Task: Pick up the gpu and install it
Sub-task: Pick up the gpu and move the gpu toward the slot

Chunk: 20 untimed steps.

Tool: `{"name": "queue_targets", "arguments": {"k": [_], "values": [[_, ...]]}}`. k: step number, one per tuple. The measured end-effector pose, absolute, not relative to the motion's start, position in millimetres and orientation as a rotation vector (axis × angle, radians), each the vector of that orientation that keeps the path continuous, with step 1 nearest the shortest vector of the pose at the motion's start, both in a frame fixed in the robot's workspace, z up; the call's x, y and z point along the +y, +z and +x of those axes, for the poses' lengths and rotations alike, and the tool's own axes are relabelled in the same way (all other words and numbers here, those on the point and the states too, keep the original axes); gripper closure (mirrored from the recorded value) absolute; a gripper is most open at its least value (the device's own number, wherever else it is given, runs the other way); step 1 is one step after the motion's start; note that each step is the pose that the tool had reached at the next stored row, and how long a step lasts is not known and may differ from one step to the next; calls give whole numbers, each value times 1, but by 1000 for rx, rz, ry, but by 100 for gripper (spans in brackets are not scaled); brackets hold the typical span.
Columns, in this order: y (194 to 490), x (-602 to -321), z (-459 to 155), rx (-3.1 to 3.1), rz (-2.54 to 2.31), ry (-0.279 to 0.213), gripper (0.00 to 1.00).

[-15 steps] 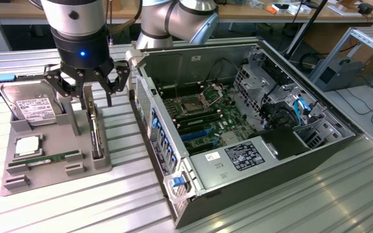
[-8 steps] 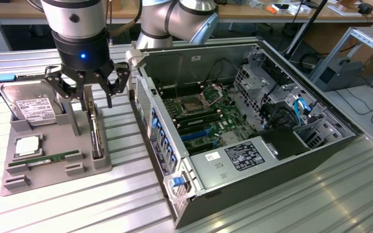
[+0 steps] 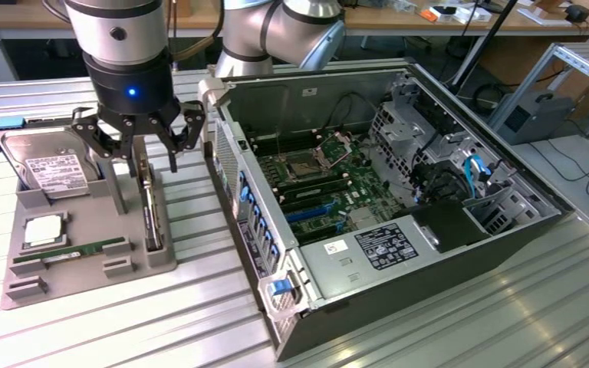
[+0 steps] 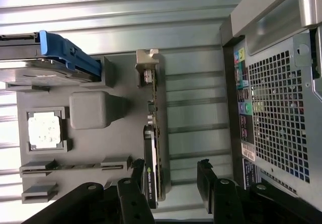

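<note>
Tool spread wide, gripping nothing — gpu on edge in tray just beneath

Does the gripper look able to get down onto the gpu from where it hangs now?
Probably yes. The open gripper hangs over the gpu, which stands on edge in the grey tray. In the wrist view the card lies between the fingers, nearer one. Nothing covers its top edge.

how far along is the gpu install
Done: nothing yet. The gpu stands on edge in its slot on the grey tray, not gripped. In hand: the pincer hangs open over the card, holding nothing. Left: grasping, lifting and seating it in the open computer case.
</note>
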State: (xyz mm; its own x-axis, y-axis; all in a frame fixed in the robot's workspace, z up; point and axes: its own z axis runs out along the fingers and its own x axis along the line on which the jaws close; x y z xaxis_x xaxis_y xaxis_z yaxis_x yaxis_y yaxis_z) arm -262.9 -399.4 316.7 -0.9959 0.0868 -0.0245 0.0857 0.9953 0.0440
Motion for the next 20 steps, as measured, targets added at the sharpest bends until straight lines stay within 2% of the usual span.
{"name": "queue_targets", "arguments": {"k": [20], "values": [[308,-399,-263,3112,134,66,46]]}}
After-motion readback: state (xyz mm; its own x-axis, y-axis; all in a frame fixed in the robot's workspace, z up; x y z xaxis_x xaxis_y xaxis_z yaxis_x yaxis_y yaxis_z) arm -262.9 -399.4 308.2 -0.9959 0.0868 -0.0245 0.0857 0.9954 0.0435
